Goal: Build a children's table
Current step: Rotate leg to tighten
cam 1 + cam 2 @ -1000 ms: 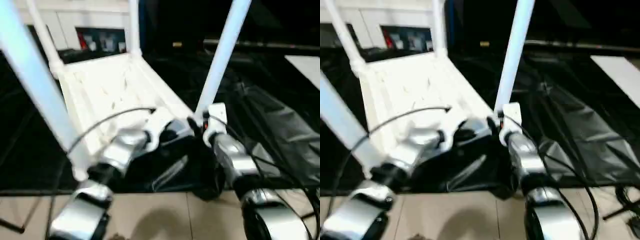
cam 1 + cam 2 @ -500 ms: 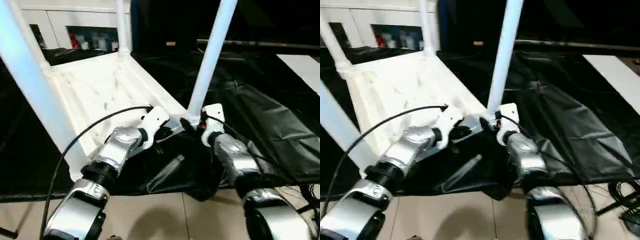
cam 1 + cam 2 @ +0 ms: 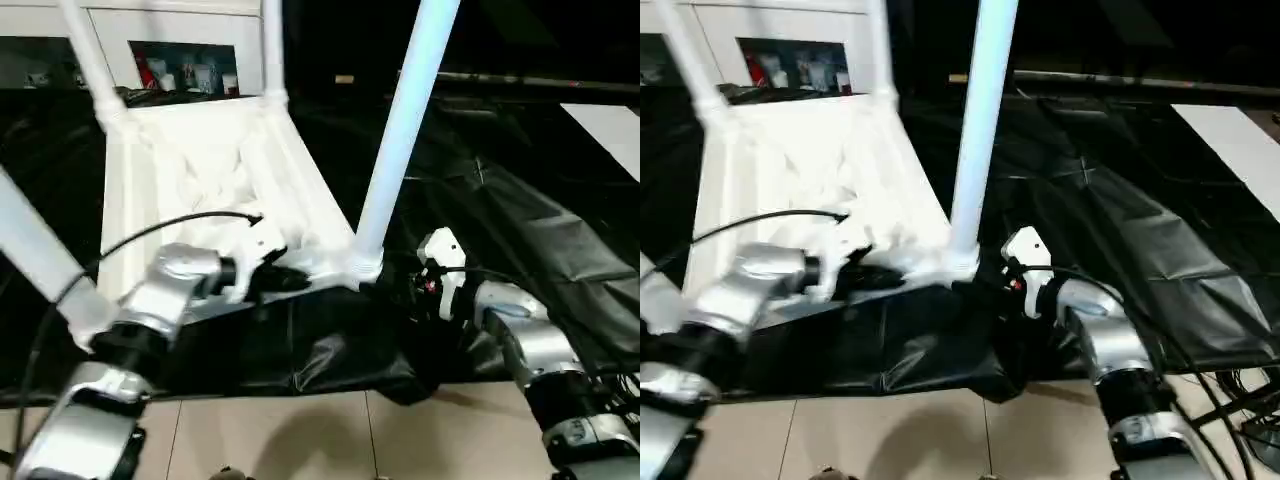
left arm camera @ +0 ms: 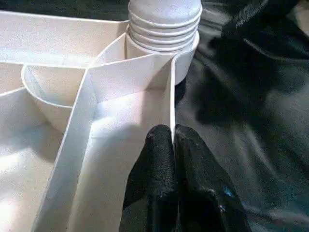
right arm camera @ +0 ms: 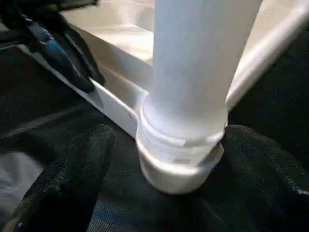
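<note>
The children's table lies upside down on a black sheet. Its white ribbed top [image 3: 190, 170] faces up, and several legs stand in the corner sockets. The near-right leg [image 3: 400, 130] sits in its ringed socket [image 4: 164, 24]. My left gripper [image 4: 173, 145] is shut on the thin rim wall [image 4: 172, 92] of the top, just beside that socket. My right gripper [image 5: 166, 150] is open. One black finger [image 5: 72, 169] is on one side of the leg base [image 5: 181, 159] and the other finger [image 5: 263, 164] on the other side, both a little apart from it.
The black sheet [image 3: 520, 220] covers the ground, crumpled under the near corner. Beige floor tiles [image 3: 300, 440] run along the near edge. A white cabinet [image 3: 190, 60] stands behind. Cables [image 3: 1240, 390] lie at the right, and a white board [image 3: 1230, 140] lies beyond the sheet.
My right gripper has opened wider around the leg base and drawn back a little. The left gripper keeps its hold on the rim. The camera view has shifted.
</note>
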